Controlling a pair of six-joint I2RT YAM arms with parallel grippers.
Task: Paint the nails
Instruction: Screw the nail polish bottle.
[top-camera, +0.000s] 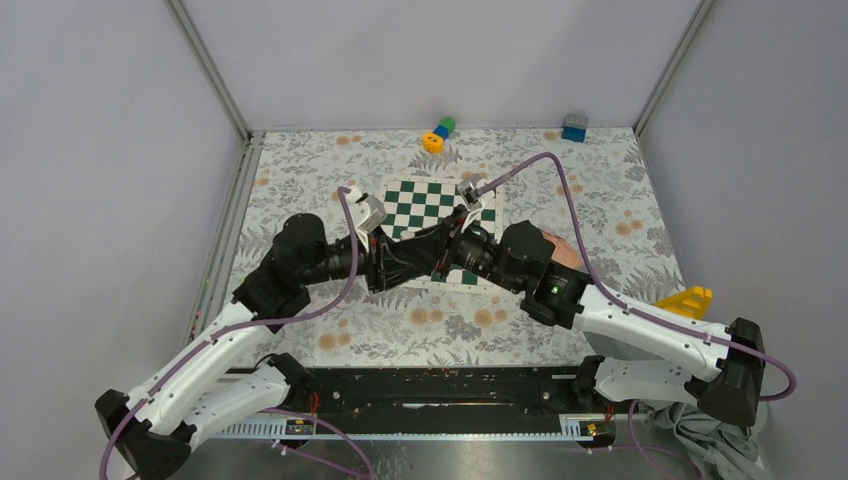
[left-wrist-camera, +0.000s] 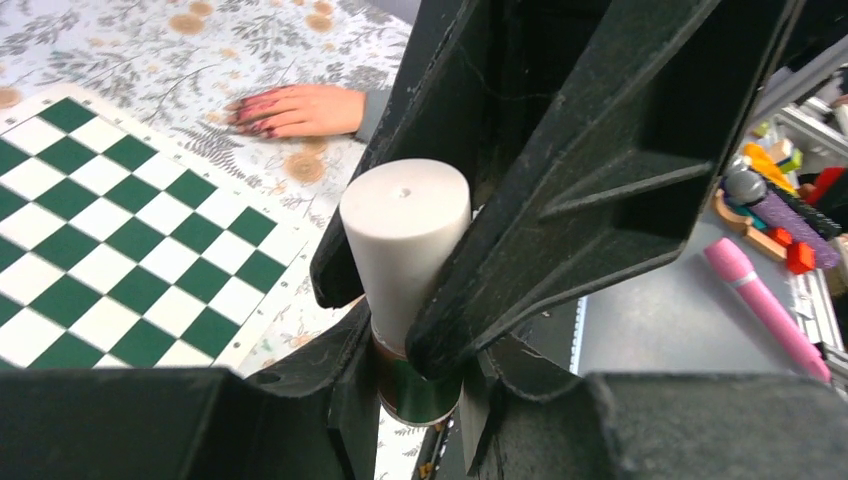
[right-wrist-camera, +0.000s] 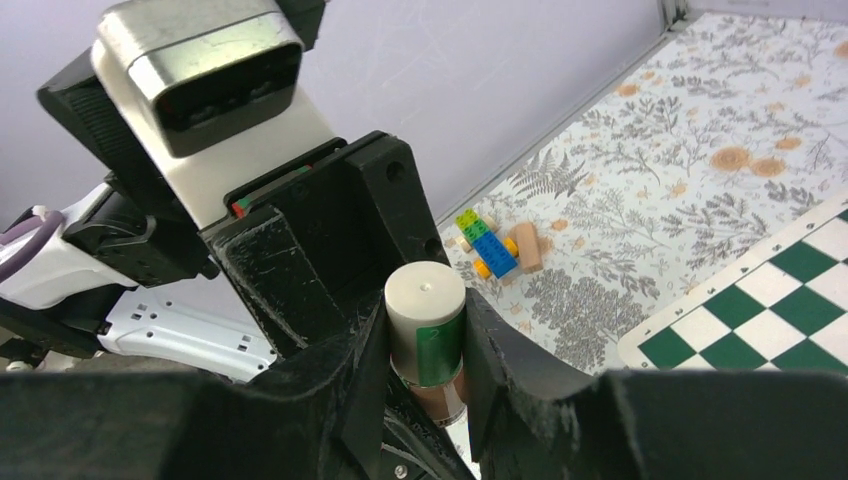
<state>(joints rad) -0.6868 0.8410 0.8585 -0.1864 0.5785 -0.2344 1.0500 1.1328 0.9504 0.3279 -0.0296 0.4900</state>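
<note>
A small nail polish bottle with a white cap (left-wrist-camera: 405, 235) and brownish glass (left-wrist-camera: 415, 385) is held between both grippers over the near edge of the chessboard (top-camera: 420, 205). My left gripper (left-wrist-camera: 415, 370) is shut on the glass body. My right gripper (right-wrist-camera: 425, 330) is shut on the white cap (right-wrist-camera: 425, 300), which carries a green label. In the top view the two grippers, left (top-camera: 405, 264) and right (top-camera: 460, 250), meet tip to tip and hide most of the bottle. A light-skinned hand (left-wrist-camera: 300, 108) with a grey sleeve lies flat on the floral cloth; its nails (left-wrist-camera: 250, 112) look reddish-pink. The hand (top-camera: 562, 250) is mostly hidden behind my right arm.
A yellow, blue and green brick toy (top-camera: 438, 133) and a blue brick (top-camera: 574, 127) lie by the back wall. A yellow piece (top-camera: 686, 300) sits at the right. A pink pen (left-wrist-camera: 765, 305) and several toys (left-wrist-camera: 775, 200) lie off the cloth.
</note>
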